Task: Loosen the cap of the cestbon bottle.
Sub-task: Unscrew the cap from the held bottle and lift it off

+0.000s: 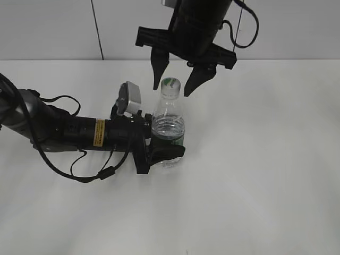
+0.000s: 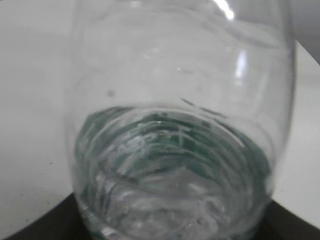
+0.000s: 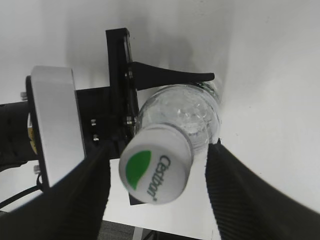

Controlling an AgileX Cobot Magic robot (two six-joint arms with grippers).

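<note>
The cestbon bottle (image 1: 169, 125) stands upright on the white table, clear with a dark green label band. Its white cap (image 1: 171, 84) with a green patch shows large in the right wrist view (image 3: 156, 169). My left gripper (image 1: 162, 151) is shut on the bottle's lower body; the bottle fills the left wrist view (image 2: 175, 140). My right gripper (image 1: 174, 84) hangs open from above with one finger on each side of the cap, apart from it (image 3: 157, 172).
The white table (image 1: 265, 175) spreads around the bottle. The left arm lies along the table at the left with its cables (image 1: 69, 133). A white wall (image 1: 53, 26) stands behind.
</note>
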